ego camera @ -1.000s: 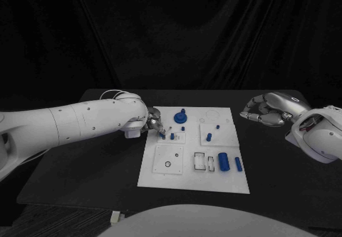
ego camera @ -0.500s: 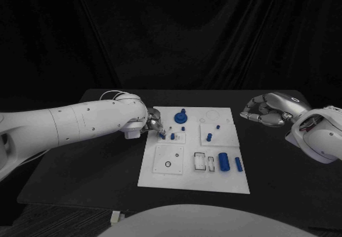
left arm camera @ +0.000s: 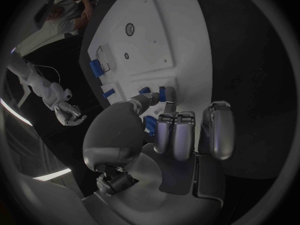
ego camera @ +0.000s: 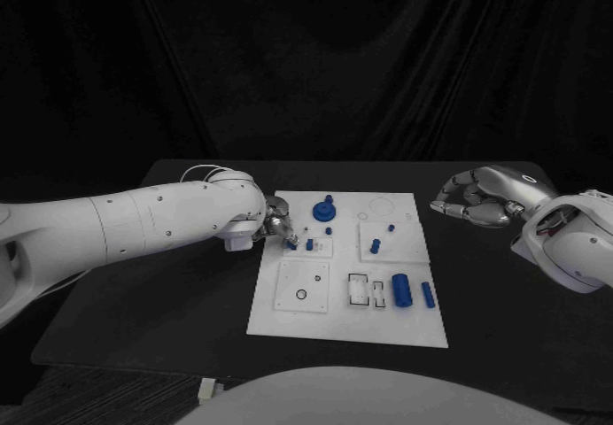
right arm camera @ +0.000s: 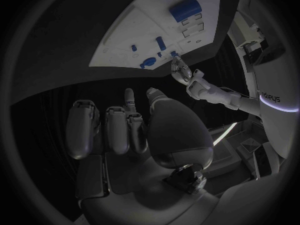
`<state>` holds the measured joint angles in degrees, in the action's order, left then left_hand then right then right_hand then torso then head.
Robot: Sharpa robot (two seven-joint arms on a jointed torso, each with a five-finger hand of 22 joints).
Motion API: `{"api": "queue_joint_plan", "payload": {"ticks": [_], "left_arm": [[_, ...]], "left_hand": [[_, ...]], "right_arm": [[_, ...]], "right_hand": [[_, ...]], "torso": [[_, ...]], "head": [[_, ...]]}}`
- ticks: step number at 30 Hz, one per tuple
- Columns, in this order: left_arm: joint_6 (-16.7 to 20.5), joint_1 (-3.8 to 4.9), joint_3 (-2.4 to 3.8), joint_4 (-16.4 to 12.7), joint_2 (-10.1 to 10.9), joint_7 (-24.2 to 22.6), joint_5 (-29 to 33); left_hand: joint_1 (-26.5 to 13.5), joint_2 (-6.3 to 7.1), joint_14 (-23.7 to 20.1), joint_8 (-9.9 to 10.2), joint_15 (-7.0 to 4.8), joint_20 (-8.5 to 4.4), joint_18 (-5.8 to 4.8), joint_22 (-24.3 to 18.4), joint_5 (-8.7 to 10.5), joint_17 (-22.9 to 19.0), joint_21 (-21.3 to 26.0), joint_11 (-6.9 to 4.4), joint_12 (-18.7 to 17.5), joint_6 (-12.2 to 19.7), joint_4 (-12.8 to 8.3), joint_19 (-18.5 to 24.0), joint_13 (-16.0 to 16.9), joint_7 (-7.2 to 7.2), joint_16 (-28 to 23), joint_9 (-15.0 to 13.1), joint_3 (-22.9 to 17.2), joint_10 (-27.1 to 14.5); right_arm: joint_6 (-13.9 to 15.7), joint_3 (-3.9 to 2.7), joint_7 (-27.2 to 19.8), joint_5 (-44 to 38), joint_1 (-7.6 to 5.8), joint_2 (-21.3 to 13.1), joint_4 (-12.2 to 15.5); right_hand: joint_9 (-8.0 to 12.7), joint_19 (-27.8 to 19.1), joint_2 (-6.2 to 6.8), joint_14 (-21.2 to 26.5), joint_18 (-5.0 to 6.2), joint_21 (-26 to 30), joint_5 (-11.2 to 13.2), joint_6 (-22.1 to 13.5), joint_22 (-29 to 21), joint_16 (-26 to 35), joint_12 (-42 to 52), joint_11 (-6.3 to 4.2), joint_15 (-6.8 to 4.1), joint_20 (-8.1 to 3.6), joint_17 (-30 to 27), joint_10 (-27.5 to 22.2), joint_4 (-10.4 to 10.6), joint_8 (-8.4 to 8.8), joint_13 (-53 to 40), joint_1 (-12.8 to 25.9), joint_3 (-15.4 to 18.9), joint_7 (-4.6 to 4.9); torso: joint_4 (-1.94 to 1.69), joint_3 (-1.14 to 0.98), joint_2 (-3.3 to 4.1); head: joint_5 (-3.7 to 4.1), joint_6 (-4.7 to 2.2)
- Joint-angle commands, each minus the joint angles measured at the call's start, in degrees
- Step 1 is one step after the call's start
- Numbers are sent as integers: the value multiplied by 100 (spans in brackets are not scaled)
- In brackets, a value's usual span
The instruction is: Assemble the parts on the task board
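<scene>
The white task board [ego camera: 335, 319] lies flat in the middle of the black table [ego camera: 153, 301]. Its long side runs away from the robot. Small blue parts sit on it. A round blue part [ego camera: 324, 211] with a peg on top stands near the far edge. A thick blue cylinder [ego camera: 399, 289] and a thin blue rod [ego camera: 427, 295] lie side by side near the right edge, both with their long sides running away from the robot. Two short blue pegs [ego camera: 375, 246] stand up in the middle of the board.

The left hand [ego camera: 277, 223] is at the board's left edge, near the far corner. In the left wrist view, its thumb and one finger [left arm camera: 152, 99] reach out and meet at a small blue peg [left arm camera: 163, 93] on the board. The other fingers are curled in, side by side. I cannot tell if the peg is really gripped or just touched.

The right hand [ego camera: 483, 198] hangs over the bare table, off the board's right side, well apart from it. Its fingers are curled in and hold nothing.

The table has open room to the left and right of the board.
</scene>
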<state>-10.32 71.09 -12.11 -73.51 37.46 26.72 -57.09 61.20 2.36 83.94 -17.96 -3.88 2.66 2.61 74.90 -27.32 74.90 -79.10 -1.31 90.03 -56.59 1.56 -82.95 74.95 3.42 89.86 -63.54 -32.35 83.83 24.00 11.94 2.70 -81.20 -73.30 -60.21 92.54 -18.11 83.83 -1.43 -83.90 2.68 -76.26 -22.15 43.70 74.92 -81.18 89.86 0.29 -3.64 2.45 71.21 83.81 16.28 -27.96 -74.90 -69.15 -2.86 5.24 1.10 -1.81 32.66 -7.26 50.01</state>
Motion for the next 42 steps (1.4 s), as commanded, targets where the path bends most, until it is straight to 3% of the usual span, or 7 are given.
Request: {"api": "queue_joint_plan", "payload": {"ticks": [1,18,21,24,27,35,42], "left_arm": [[-26,-36,-8,-1,-19,-70,11],[-147,-69,-8,33,-68,-55,11],[-140,-72,-8,46,-72,-63,11],[-144,-74,-8,54,-75,-65,11],[-154,-78,-8,66,-79,-69,11],[-161,-87,-8,102,-89,-73,11],[-168,-95,-8,129,-101,-84,11]], "left_hand": [[16,-64,606,-3,18,5,27,1127,-7,1510,33,30,-3,24,-644,-8,1505,-28,14,-4,-613,617],[13,-88,606,19,26,12,31,1120,96,1510,55,40,-3,39,-644,4,1505,-22,14,2,-568,617],[-39,-131,606,69,35,30,34,1114,605,1510,79,40,-3,69,-578,16,1505,-36,14,19,-398,617],[-175,-211,606,135,17,24,35,1112,1294,1510,95,9,-3,36,-260,19,1505,-95,14,75,131,617],[-399,-237,606,203,24,18,38,1110,1775,1510,114,15,-3,-22,125,22,1505,-86,14,152,605,617],[-826,-336,606,229,34,27,37,1114,2231,1510,116,28,-3,-158,812,10,1505,-74,14,204,1324,617],[-855,-381,606,114,15,14,35,1118,2336,1510,108,3,-3,-249,983,0,1505,-111,14,111,1571,617]], "right_arm": [[-5,-4,65,-13,15,0,1],[-7,-4,61,-13,18,-4,0],[-10,-4,60,-13,19,-2,-2],[-12,-4,60,-13,21,0,-4],[-14,-4,58,-13,27,4,-7],[-24,-4,58,-13,35,5,-10],[-40,-4,63,-13,38,10,-19]], "right_hand": [[6,100,14,-286,59,36,-19,34,1073,23,14,33,26,39,-10,619,-4,3,-1510,-56,36,13],[7,100,13,-286,59,36,-20,35,1073,23,14,33,26,39,-8,619,-5,3,-1510,-58,36,13],[8,99,13,-287,59,38,-22,36,1072,21,14,33,26,39,-6,619,-7,3,-1510,-62,37,12],[8,99,13,-287,59,38,-22,36,1072,21,14,33,26,39,-6,619,-7,3,-1510,-62,37,12],[8,99,13,-287,59,38,-22,36,1072,21,14,33,26,39,-6,619,-7,3,-1510,-62,37,12],[9,100,14,-285,59,36,-27,36,1073,26,14,33,25,39,-16,619,-10,4,-1510,-69,36,12],[9,100,14,-285,59,36,-27,36,1073,26,14,33,25,39,-16,619,-10,4,-1510,-69,36,12]], "torso": [[1,0,0],[6,3,2],[1,0,-1],[3,0,1],[3,1,3],[-2,3,5],[1,2,0]], "head": [[13,-1],[7,-1],[16,-1],[8,-1],[4,-1],[18,-1],[21,-1]]}}
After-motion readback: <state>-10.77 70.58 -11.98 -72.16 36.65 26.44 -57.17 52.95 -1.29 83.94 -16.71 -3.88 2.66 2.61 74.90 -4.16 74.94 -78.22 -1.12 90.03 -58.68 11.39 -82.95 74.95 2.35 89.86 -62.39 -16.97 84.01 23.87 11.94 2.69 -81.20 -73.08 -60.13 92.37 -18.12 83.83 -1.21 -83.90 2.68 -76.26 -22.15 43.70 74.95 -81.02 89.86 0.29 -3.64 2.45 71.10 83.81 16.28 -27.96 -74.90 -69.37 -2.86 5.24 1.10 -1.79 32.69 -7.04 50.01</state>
